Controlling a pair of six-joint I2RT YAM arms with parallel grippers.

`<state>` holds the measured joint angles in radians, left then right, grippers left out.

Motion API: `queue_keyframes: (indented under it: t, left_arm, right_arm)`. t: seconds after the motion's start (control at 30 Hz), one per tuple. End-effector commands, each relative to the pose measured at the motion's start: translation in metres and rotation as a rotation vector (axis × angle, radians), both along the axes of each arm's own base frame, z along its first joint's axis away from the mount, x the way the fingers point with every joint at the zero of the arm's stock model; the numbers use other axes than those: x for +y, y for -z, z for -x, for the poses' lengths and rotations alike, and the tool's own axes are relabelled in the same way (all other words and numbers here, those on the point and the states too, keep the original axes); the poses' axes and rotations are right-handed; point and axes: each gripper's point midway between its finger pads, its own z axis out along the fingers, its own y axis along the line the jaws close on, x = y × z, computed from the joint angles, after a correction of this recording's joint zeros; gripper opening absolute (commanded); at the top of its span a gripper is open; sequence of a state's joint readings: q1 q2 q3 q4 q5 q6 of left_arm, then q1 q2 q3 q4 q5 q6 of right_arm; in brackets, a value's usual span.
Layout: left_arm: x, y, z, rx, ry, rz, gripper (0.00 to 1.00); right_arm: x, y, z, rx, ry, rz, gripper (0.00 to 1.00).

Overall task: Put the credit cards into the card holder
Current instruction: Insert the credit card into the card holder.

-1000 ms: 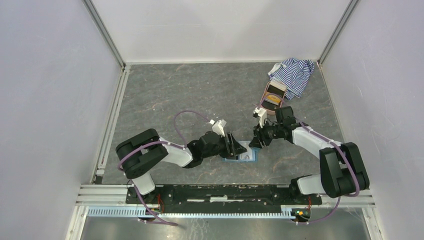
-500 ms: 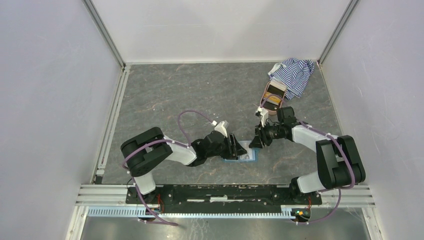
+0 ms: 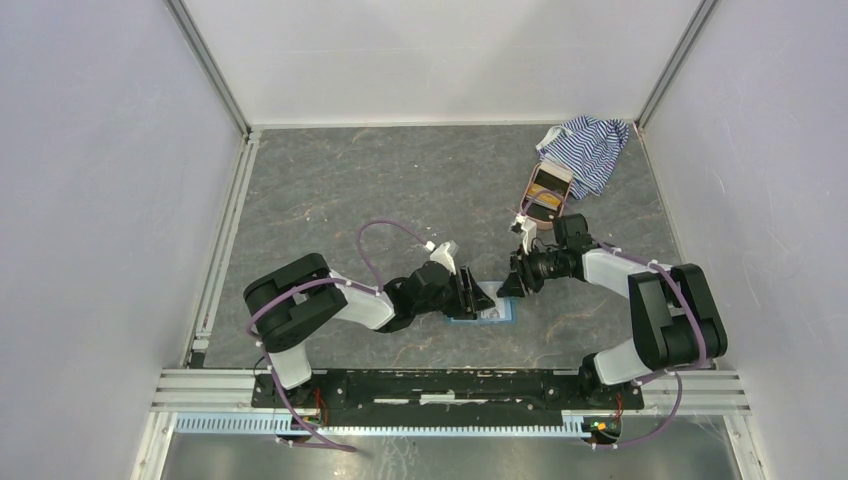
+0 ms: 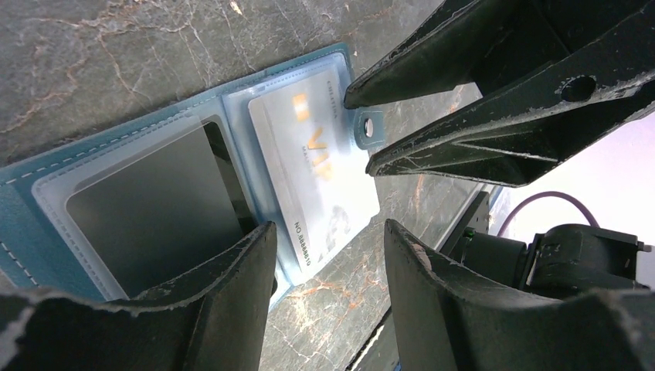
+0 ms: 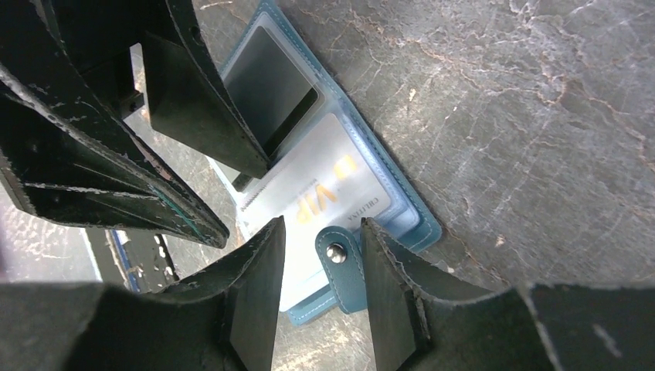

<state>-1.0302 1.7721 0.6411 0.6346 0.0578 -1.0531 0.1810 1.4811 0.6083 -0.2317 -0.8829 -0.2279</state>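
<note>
From above, the teal card holder (image 3: 492,313) lies open between left gripper (image 3: 468,291) and right gripper (image 3: 509,287). Left wrist: a dark grey card (image 4: 147,209) and a pale VIP card (image 4: 309,178) sit in its 2 clear sleeves (image 4: 58,193), jaws apart above its edge, holding nothing. Right wrist: jaws apart astride its snap tab (image 5: 340,263), unclamped.

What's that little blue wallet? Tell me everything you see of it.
The card holder is a small teal wallet, leather-like with pale stitching, lying open and flat on the grey marbled table. Inside are clear plastic sleeves: one holds a dark grey card, the next a pale card printed VIP in gold. Its snap tab sticks out between the open fingers of the right end effector; contact is unclear.
</note>
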Motion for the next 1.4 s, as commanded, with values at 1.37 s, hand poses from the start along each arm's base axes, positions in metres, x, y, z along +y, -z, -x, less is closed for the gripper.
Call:
queue_keyframes:
  t: [1.37]
  left_arm:
    - [-0.001,0.01,-0.003,0.014,-0.017,-0.048,0.48]
  right_arm:
    - [0.009,-0.016,-0.004,-0.334,-0.146,0.158,0.1]
